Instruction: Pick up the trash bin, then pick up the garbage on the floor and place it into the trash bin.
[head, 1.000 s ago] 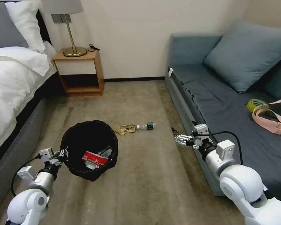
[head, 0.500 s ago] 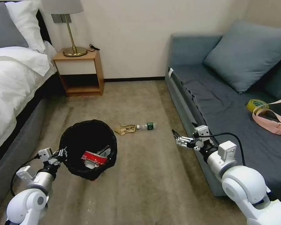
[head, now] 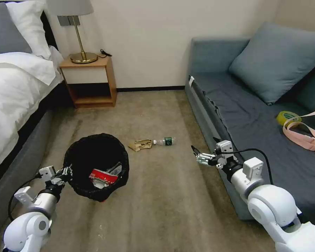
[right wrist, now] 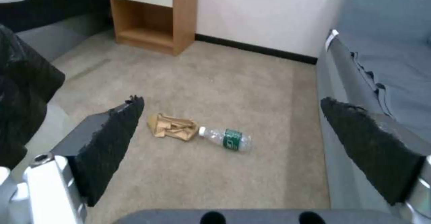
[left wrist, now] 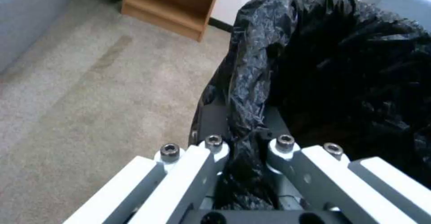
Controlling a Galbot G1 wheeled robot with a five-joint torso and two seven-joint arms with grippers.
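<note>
Head view: bin held at the left, two litter pieces on the carpet.
The left gripper (head: 65, 172) is clamped on the trash bin (head: 96, 166) rim at its nine o'clock. The right gripper (head: 196, 154), fingers spread apart, hovers; the brown paper bag (head: 140, 145) and the clear bottle (head: 164, 141) lie touching at its ten o'clock.

Beige carpet (head: 157, 112) (bed (head: 14, 87), sofa (head: 241, 115) flanking)

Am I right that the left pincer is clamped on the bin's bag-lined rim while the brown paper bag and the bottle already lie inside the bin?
Not quite: in the head view the brown paper bag and bottle lie on the carpet beyond the trash bin. The left pincer does clamp its rim.
</note>
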